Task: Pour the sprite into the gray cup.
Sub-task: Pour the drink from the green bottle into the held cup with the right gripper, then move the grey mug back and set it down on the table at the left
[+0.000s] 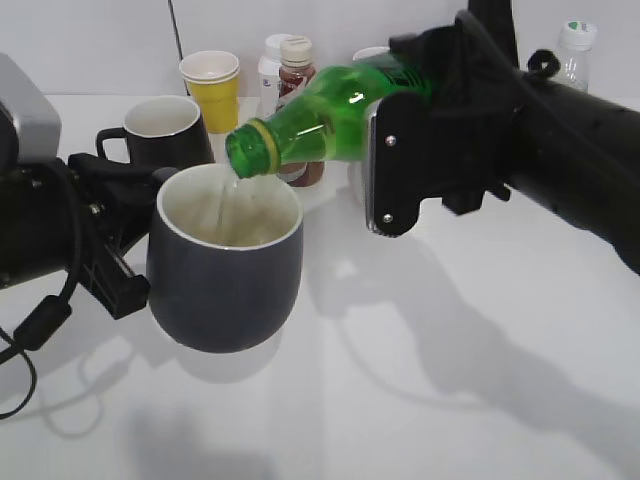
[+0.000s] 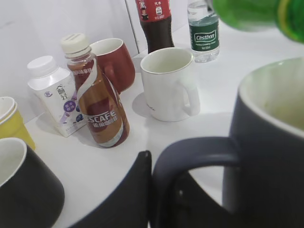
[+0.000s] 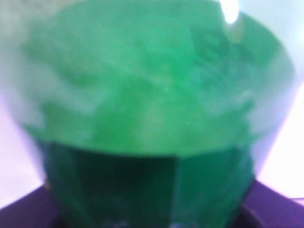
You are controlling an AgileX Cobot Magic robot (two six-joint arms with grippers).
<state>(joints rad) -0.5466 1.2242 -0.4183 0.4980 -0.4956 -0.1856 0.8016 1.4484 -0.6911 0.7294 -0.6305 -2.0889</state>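
The sprite (image 1: pixel 325 120), a green bottle with no cap, is tilted nearly level with its mouth over the gray cup (image 1: pixel 225 275). A thin clear stream runs from the mouth into the cup. My right gripper (image 1: pixel 395 165) is shut on the bottle's body. The bottle fills the right wrist view (image 3: pixel 152 95). My left gripper (image 1: pixel 125 240) is shut on the cup's loop handle and holds the cup upright at the left. In the left wrist view the fingers (image 2: pixel 164 180) clamp the handle, the cup (image 2: pixel 270 156) is at the right, and the bottle (image 2: pixel 247 12) is above it.
Behind the cup stand a black mug (image 1: pixel 165 130), a yellow paper cup (image 1: pixel 213 90), a brown Nescafe bottle (image 2: pixel 97 104), a white milk bottle (image 2: pixel 52 95), a red mug (image 2: pixel 114 61), a white mug (image 2: pixel 168 85), a cola bottle (image 2: pixel 154 23) and a water bottle (image 2: pixel 203 33).
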